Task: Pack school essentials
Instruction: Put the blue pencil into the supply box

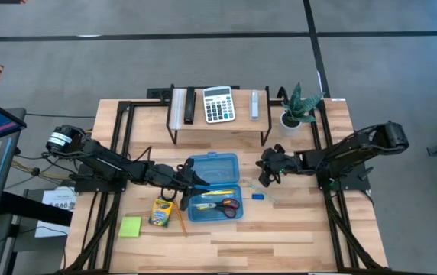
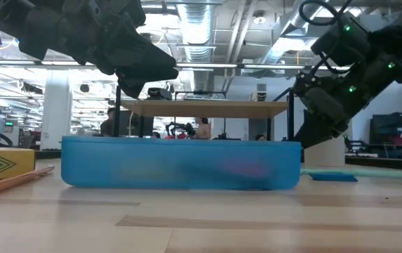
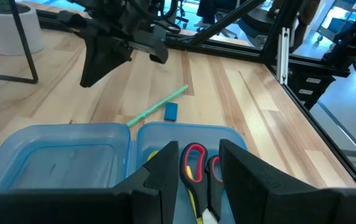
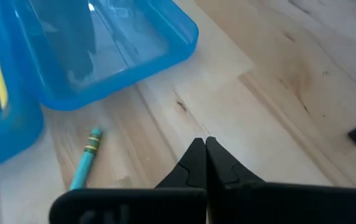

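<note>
Right claw (closed, empty) hovers near teal pen on table.

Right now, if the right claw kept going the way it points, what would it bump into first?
Probably the bare wooden table: the shut right claw points down at it, beside the teal pen and blue case. Depth is unclear.

1 blue case, 1 scissors, 1 crayon box, 1 sticky-note pad, 1 calculator.

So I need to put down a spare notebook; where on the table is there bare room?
Free: the front strip of the table below the blue case, and the right front corner. Crowded: around the case, with crayon box, sticky pad, eraser.
</note>
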